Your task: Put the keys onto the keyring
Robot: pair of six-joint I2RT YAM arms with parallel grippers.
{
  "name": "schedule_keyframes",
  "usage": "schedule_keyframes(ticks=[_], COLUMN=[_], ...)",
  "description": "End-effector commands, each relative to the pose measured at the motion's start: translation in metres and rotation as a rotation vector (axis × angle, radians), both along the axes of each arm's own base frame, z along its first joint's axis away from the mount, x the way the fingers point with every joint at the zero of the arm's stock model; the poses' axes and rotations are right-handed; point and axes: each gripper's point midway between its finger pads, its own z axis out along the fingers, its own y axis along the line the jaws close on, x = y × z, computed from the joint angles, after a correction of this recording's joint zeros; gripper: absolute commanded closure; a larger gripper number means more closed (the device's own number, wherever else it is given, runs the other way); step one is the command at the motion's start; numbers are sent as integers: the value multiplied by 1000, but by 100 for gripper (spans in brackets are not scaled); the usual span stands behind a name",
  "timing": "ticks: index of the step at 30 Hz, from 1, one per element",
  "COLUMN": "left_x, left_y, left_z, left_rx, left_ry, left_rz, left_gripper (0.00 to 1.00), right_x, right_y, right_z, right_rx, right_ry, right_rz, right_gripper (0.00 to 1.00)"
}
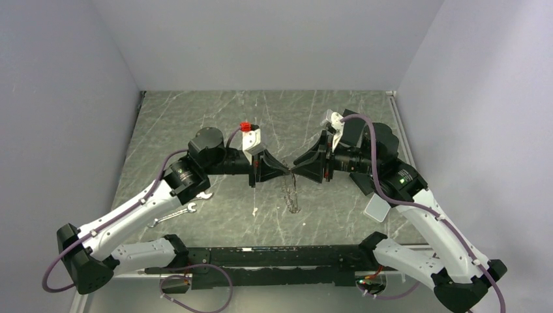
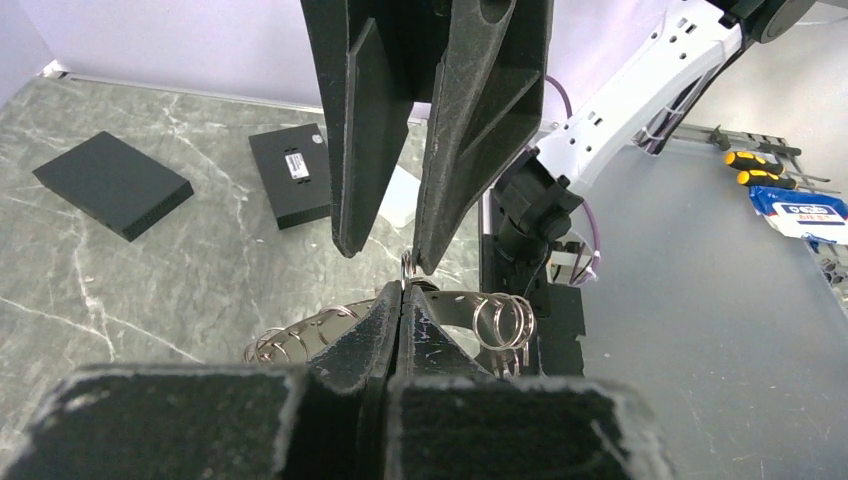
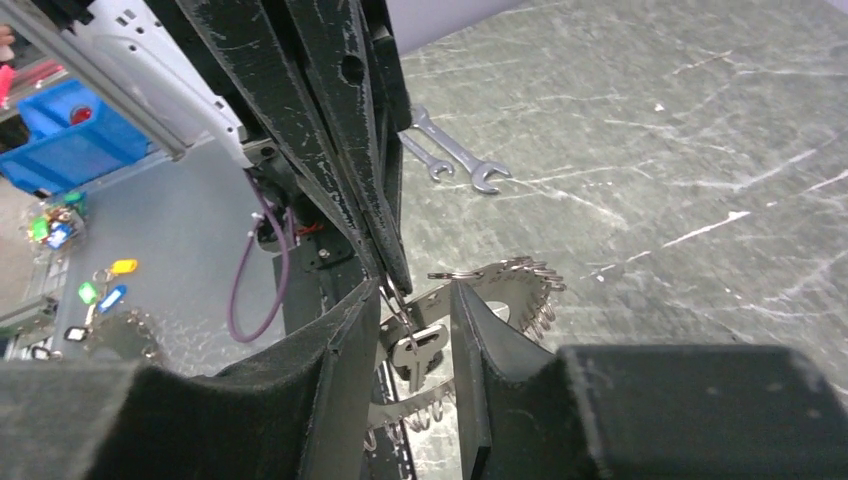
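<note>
The keyring (image 1: 291, 197) is a flat toothed silver ring carrying several small split rings. It lies below the two gripper tips and also shows in the left wrist view (image 2: 500, 318) and the right wrist view (image 3: 512, 288). My left gripper (image 2: 403, 289) is shut on a small split ring (image 2: 407, 264). The keyring hangs from that ring. My right gripper (image 3: 415, 290) is open, its fingers on either side of that small ring. The two grippers meet tip to tip in the top view, left gripper (image 1: 284, 171) and right gripper (image 1: 298, 168).
Two wrenches (image 1: 179, 212) lie on the marble table by the left arm and show in the right wrist view (image 3: 455, 160). Two black boxes (image 2: 112, 185) (image 2: 290, 175) sit farther off. A white plastic piece (image 1: 378, 208) lies by the right arm. Walls close three sides.
</note>
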Motion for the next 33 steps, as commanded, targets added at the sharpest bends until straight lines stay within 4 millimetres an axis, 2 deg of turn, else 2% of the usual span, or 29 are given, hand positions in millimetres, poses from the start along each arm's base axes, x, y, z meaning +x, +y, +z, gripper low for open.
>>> schedule_keyframes(ticks=[1,11,16,27,33], left_x=[-12,-11,-11,-11,-11], left_y=[3,3,3,5,6], left_z=[25,26,26,28,27], left_rx=[-83,-92,-91,-97,-97], left_ry=[-42,-42,-42,-48,-44], left_rz=[-40,-33,-31,-19,-17], left_gripper=[100,100,100,100,100], right_x=[-10,-19,-17,-18,-19], right_y=[5,8,9,13,13], right_z=[29,20,19,14,15], right_rx=[65,62,62,50,53], right_ry=[-74,-44,-39,-18,-20], right_rz=[74,133,128,142,147], right_gripper=[65,73,80,76,79])
